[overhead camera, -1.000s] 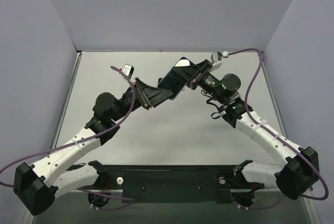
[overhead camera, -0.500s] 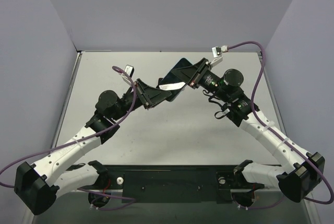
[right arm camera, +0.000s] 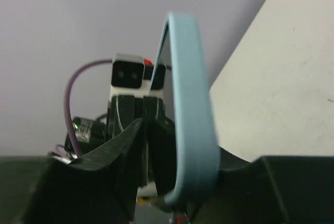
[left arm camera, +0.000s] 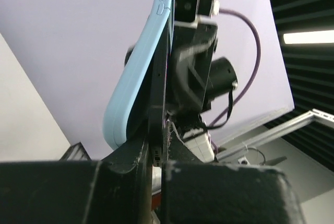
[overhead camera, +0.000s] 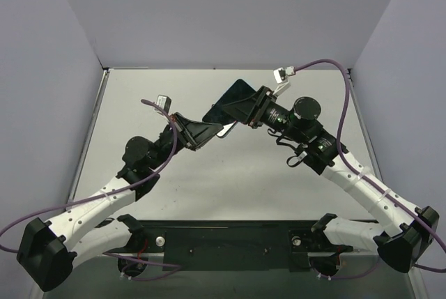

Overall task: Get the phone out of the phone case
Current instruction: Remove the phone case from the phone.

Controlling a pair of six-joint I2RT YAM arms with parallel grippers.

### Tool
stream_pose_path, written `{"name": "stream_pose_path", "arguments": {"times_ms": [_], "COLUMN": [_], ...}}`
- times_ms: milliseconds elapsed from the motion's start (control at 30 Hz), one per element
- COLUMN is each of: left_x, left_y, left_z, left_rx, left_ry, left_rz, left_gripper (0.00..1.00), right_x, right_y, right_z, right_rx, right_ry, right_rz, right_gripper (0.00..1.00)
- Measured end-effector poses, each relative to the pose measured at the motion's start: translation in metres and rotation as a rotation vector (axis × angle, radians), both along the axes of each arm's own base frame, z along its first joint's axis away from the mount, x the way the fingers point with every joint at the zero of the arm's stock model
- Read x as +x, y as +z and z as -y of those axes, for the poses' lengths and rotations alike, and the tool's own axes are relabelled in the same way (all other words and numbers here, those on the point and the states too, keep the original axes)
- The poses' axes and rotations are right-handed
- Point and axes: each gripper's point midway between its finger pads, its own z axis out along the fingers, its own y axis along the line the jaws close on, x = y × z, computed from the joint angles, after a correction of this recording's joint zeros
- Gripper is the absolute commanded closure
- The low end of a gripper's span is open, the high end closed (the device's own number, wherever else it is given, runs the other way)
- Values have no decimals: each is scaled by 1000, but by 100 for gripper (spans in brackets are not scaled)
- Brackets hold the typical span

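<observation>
The phone [overhead camera: 228,99], dark and thin, hangs in the air over the middle of the table between both grippers. In the left wrist view its dark edge [left arm camera: 158,83] runs down between my left gripper's [left arm camera: 156,157] fingers, which are shut on it. The light blue phone case [left arm camera: 134,88] bows away from the phone on the left side. My left gripper [overhead camera: 216,129] holds from the lower left, and my right gripper [overhead camera: 245,109] comes in from the right. In the right wrist view the phone case [right arm camera: 190,104] stands between my right gripper's [right arm camera: 182,182] parted fingers, with a gap on its left side.
The grey table [overhead camera: 230,180] is walled by pale panels on the left, back and right. A black base rail [overhead camera: 230,243] runs along the near edge. Purple cables [overhead camera: 327,69] loop off both wrists.
My left gripper has shut on the phone's edge. My right gripper's jaws have parted from shut. Both grippers and the phone have shifted slightly left.
</observation>
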Motion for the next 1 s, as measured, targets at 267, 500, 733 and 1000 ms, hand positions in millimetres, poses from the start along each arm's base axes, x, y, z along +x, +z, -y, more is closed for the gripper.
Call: {"name": "stream_pose_path", "arguments": {"times_ms": [267, 500, 733, 1000], "left_x": [38, 44, 44, 44], "left_y": [-4, 1, 1, -7], "left_z": [-24, -32, -33, -35], "left_rx": [-38, -74, -110, -132], "left_ry": [223, 263, 253, 243], "left_rz": [-71, -95, -131, -178], "left_gripper": [100, 100, 100, 100], "right_x": [-38, -41, -29, -24], "right_y": [-30, -34, -47, -45], "right_z": [-18, -12, -23, -28], "right_rx": [-122, -110, -49, -25], "right_ry": [166, 152, 144, 139], "right_rz": [-24, -11, -56, -56], "right_gripper": [36, 56, 62, 85]}}
